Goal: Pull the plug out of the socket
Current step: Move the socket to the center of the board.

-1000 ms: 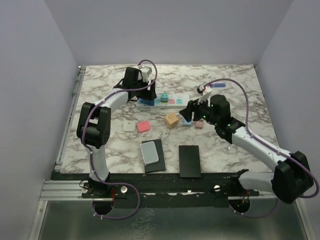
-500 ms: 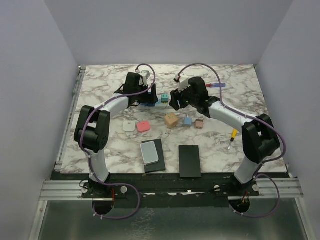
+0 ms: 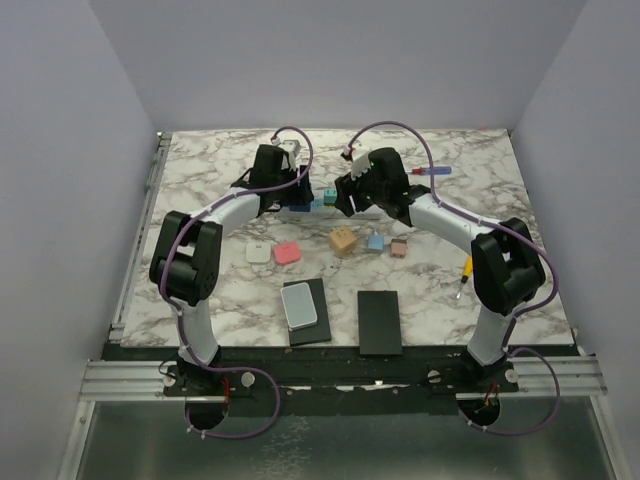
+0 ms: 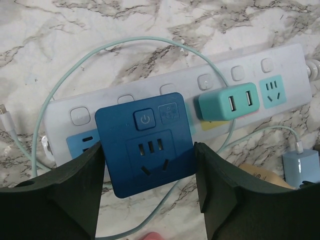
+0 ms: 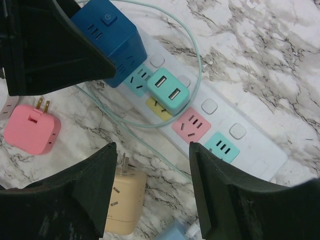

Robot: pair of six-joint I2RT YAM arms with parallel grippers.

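Note:
The socket (image 4: pixel 220 80) is a long white power strip on the marble table, also seen in the top view (image 3: pixel 322 200). A dark blue cube plug (image 4: pixel 145 142) sits in its left end, and a teal USB plug (image 4: pixel 229 104) sits further along. My left gripper (image 4: pixel 149 147) is shut on the blue plug, one finger against each side. My right gripper (image 5: pixel 152 147) hovers open just beside the strip's pink and teal outlets (image 5: pixel 191 125), with nothing between its fingers. In the right wrist view the blue plug (image 5: pixel 107 30) is at the top left.
A thin teal cable (image 4: pixel 125 45) loops around the strip. A pink adapter (image 5: pixel 30 127) and a tan adapter (image 5: pixel 125 200) lie just in front of it. A light blue charger (image 3: pixel 376 241), a phone (image 3: pixel 300 305), a black block (image 3: pixel 379 322) and a screwdriver (image 3: pixel 466 270) lie nearer.
My right arm swung in from the right side to the strip beside the left gripper. My left gripper's fingers closed onto the blue plug.

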